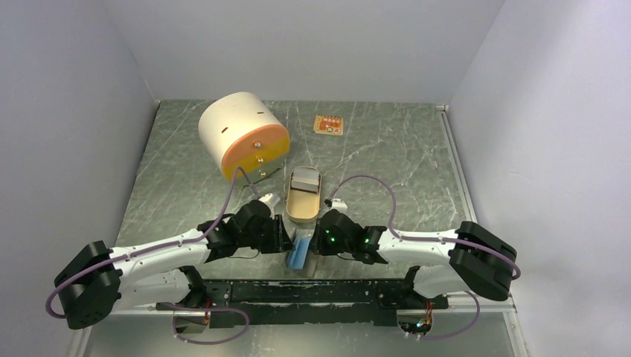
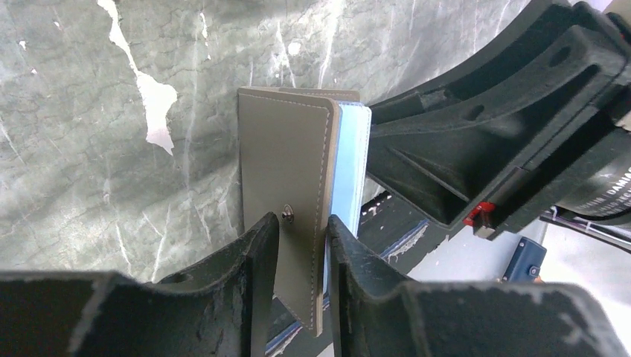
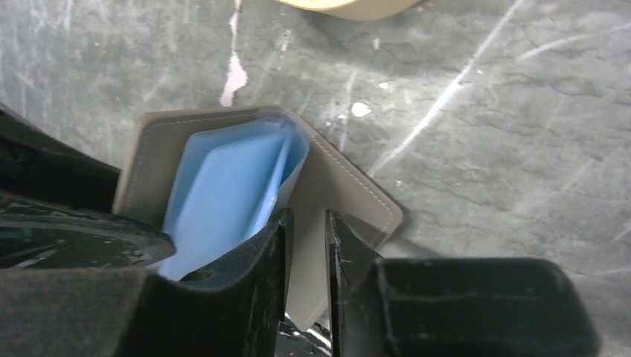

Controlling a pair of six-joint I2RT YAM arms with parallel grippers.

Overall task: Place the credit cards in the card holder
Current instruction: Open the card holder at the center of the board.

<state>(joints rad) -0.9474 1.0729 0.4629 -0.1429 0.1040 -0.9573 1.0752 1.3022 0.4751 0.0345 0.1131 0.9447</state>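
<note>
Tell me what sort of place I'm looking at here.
Probably a robot test cell in a lab: a left arm and a right arm bolted side by side at the edge of a grey marbled table, with plain white walls boxing it in on three sides.

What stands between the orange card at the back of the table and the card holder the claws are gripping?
The open oval tin lies roughly on the line from the orange card to the card holder. It is low, so lifting the card over it looks feasible.
</note>
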